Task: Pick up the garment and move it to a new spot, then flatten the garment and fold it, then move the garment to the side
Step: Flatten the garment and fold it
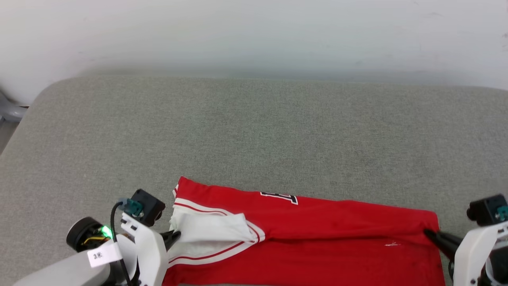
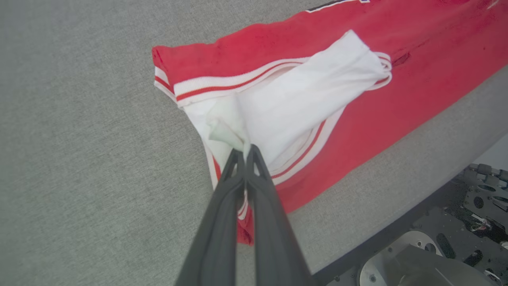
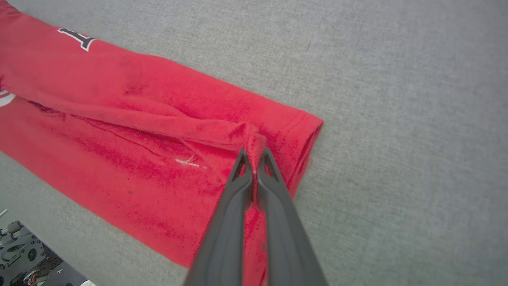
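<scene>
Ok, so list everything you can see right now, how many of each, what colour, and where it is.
garment: one, red with striped trim, lying as a long folded band at the near edge of the padded surface.
white sleeve: one, white, lying on top of the garment at its left end.
lettering: one patch, black and white, at the garment's far edge, mostly hidden.
padded surface: one, grey fabric, under the garment.
wall: one, white, behind the surface.
robot base: one, dark metal with holes, below the surface's near edge.
left gripper: one, dark, shut on the white sleeve.
right gripper: one, dark, shut on a red fold at the garment's right end.
</scene>
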